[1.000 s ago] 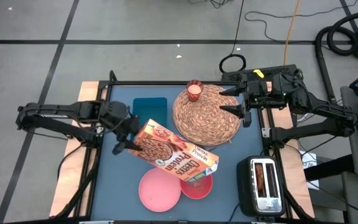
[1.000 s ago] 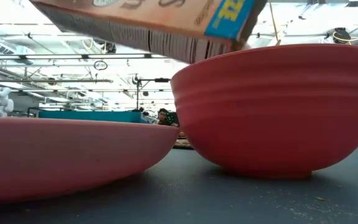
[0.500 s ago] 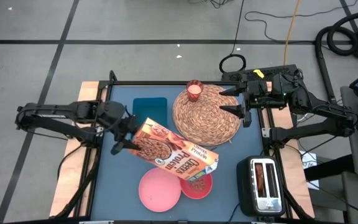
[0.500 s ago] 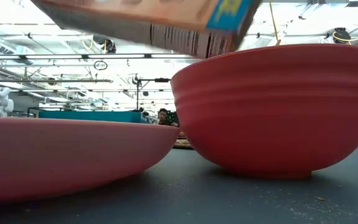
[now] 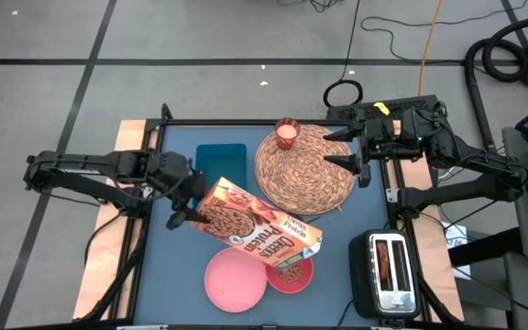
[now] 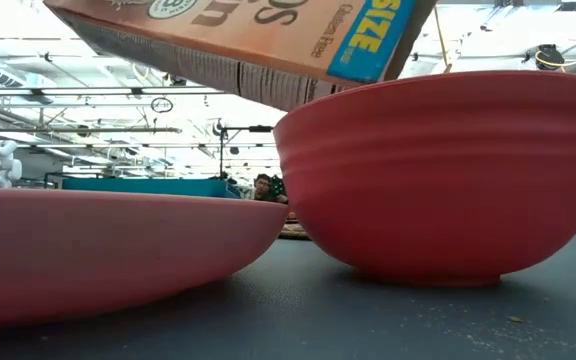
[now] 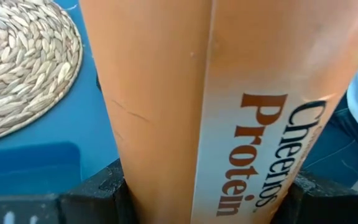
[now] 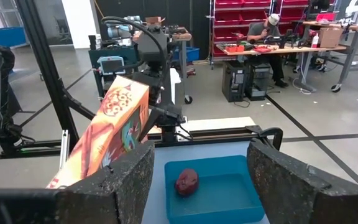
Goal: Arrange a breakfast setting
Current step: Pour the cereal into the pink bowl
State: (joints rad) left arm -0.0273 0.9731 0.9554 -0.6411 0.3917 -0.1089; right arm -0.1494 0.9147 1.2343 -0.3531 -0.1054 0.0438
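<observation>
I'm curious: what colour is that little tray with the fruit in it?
The tray is teal blue; the right wrist view shows it best.

Both arms are dark, nearly black, built from slim tubes joined by chunkier housings. The left arm [image 5: 90, 170] runs long and thin to a bulky wrist block. The right arm [image 5: 466, 160] carries black cabling. The right gripper [image 8: 197, 180] has broad fingers [image 8: 114, 186] with a rough, speckled black surface.

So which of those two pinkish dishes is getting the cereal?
The smaller, deeper coral-red bowl: the tilted Cheerios box hangs over it. The flat pink plate beside it stays bare.
</observation>
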